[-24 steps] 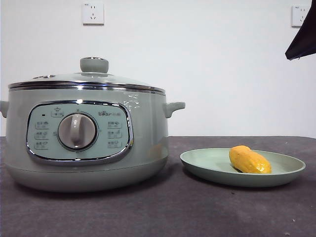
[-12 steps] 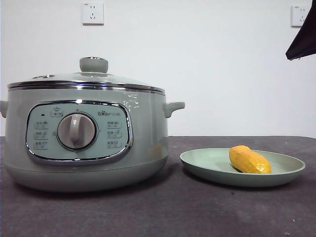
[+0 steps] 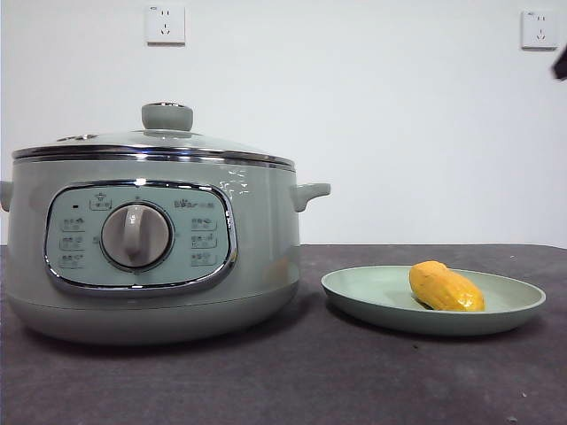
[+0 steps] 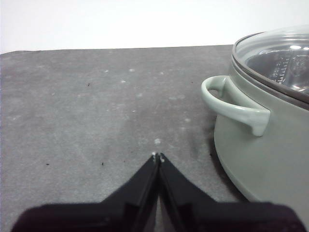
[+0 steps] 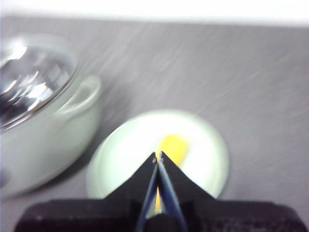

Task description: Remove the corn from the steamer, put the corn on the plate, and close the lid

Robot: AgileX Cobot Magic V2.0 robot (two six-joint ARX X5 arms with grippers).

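The sage-green steamer stands at the left of the table with its glass lid resting on the rim. The yellow-orange corn lies on the pale green plate to the right of it. My right gripper is shut and empty, hovering above the plate and the corn; the view is blurred. Only a small dark tip shows at the front view's right edge. My left gripper is shut and empty, low over the table beside the steamer's side handle.
The dark grey table carries only the steamer and the plate. Two wall sockets sit on the white wall behind. In the left wrist view the steamer is off to one side of the jaws.
The dark arm at the upper right of the front view has drawn back almost out of the picture. The steamer, lid, plate and corn have stayed put.
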